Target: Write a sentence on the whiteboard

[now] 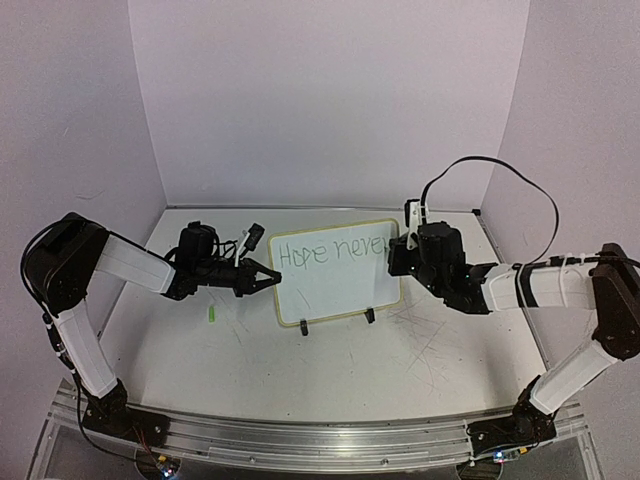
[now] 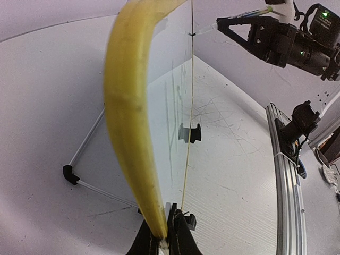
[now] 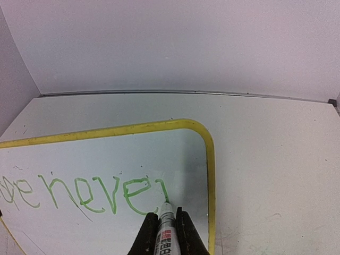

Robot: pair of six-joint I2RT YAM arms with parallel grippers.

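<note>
The whiteboard (image 1: 340,292) stands tilted at the table's middle on two black clip feet (image 1: 304,326). My left gripper (image 1: 268,280) is shut on the left edge of its yellow rim (image 2: 127,106); in the left wrist view my left gripper (image 2: 167,234) pinches that rim. The sentence (image 1: 330,252) reads "Hope never" in green along the top. My right gripper (image 3: 164,215) is shut on a marker (image 3: 166,234). The marker's tip touches the board at the foot of the last letter of the sentence (image 3: 101,192), near the right rim (image 3: 210,175).
A small green piece (image 1: 212,315) lies on the table left of the board. Faint pen scribbles (image 1: 425,335) mark the tabletop at the right. White walls close in the back and sides. A metal rail (image 1: 300,440) runs along the near edge.
</note>
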